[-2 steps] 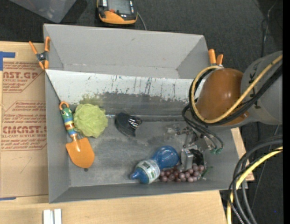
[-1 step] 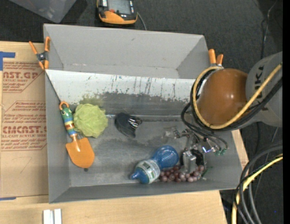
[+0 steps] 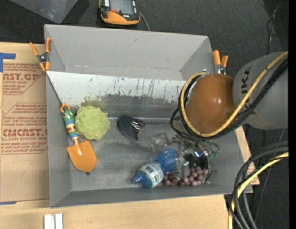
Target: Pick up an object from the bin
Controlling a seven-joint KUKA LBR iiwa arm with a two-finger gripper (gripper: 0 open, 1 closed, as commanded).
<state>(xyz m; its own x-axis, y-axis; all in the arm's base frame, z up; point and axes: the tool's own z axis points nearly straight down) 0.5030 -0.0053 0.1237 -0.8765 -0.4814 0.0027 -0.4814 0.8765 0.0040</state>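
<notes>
Just beside a blue bottle [image 3: 156, 170], the gripper [image 3: 198, 152] sits low in a corner of the bin [image 3: 138, 56]; whether it is open or closed cannot be told, nor whether it has hold of anything

The bottle lies on its side, one end close against the gripper. Its long axis slants away towards the bin's front wall, and the small rounded end points away from the gripper. It is blue with a pale band near that far end. A bunch of dark purple grapes [image 3: 190, 176] lies just in front of the gripper, touching the bottle. The gripper's tip is a tangle of metal and wire, hard to make out, and the arm's orange dome [image 3: 209, 104] and looped cables [image 3: 178, 123] hide the corner behind it. Beyond the bottle lies a small black object [image 3: 128, 127]. Well apart are a crumpled green ball [image 3: 93, 123] and an orange shovel [image 3: 81, 154]
</notes>
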